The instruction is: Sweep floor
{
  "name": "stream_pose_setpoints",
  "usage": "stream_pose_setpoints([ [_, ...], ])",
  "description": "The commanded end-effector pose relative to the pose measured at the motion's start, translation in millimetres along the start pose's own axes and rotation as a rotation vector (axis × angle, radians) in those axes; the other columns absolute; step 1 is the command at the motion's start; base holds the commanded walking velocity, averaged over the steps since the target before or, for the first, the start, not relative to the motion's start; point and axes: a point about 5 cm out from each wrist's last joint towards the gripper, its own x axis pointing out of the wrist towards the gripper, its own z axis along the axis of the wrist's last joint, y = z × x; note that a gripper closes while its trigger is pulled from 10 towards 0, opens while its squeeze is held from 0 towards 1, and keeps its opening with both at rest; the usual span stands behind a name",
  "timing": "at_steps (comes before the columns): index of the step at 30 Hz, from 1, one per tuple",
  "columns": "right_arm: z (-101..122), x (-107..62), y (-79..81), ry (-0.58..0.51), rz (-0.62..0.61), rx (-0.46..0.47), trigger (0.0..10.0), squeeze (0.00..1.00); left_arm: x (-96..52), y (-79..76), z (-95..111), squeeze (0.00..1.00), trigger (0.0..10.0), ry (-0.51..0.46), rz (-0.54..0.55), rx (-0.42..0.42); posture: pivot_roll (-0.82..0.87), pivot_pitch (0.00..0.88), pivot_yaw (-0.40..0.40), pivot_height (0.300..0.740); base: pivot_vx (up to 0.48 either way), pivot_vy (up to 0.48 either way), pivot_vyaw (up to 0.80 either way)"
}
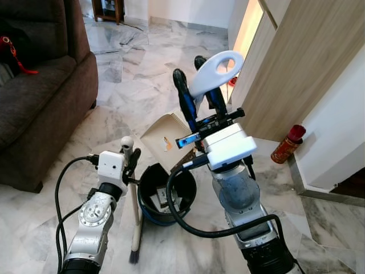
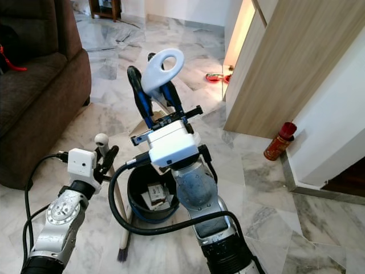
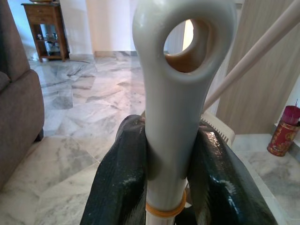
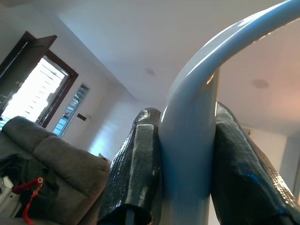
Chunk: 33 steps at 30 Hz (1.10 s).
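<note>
White-grey marble floor [image 1: 137,68] runs between a brown sofa [image 1: 34,103] and a wood-panel wall [image 1: 296,74], where a red can [image 1: 287,144] stands. The left gripper [image 1: 130,157] is clenched on the broom [image 1: 135,200], whose pole stands nearly upright, bristles on the floor beside a black bin [image 1: 165,194]. The right gripper [image 1: 197,91] clamps the dustpan handle [image 1: 215,71], its loop end raised. The left wrist view shows the broom's grey eyelet tip [image 3: 183,70]; the right wrist view shows ceiling [image 4: 154,28].

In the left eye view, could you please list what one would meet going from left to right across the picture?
Brown sofa → left gripper on the broom handle → black bin → right gripper holding the white looped handle → red can.
</note>
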Motion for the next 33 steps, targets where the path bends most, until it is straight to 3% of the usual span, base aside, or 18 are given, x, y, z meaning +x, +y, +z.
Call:
stream_pose_setpoints([
  [1,20.4,7.4,-3.6,-0.128,-0.002,-0.034,10.0,0.0,4.8,-7.0,12.2,0.0,10.0,-0.062,-0.033,-0.002,0.24,0.098,-0.136,0.74,0.0,0.0,0.0],
  [23,8.8,1.5,-9.1,-0.068,-0.012,-0.06,10.0,0.0,5.3,-8.8,11.3,0.0,10.0,-0.058,-0.039,-0.004,0.24,0.095,-0.139,0.74,0.0,0.0,0.0],
  [30,-4.5,-2.7,-30.0,-0.016,-0.053,-0.175,10.0,0.0,5.3,-8.6,11.1,0.0,10.0,-0.056,-0.038,-0.003,0.24,0.094,-0.138,0.74,0.0,0.0,0.0],
  [31,-12.5,-5.5,-44.6,0.017,-0.078,-0.242,10.0,0.0,5.2,-8.3,11.1,0.0,10.0,-0.056,-0.038,-0.002,0.24,0.094,-0.137,0.74,0.0,0.0,0.0],
  [33,-17.9,-8.1,-55.6,0.042,-0.098,-0.288,10.0,0.0,5.2,-8.2,11.0,0.0,10.0,-0.056,-0.038,-0.003,0.24,0.093,-0.137,0.74,0.0,0.0,0.0],
])
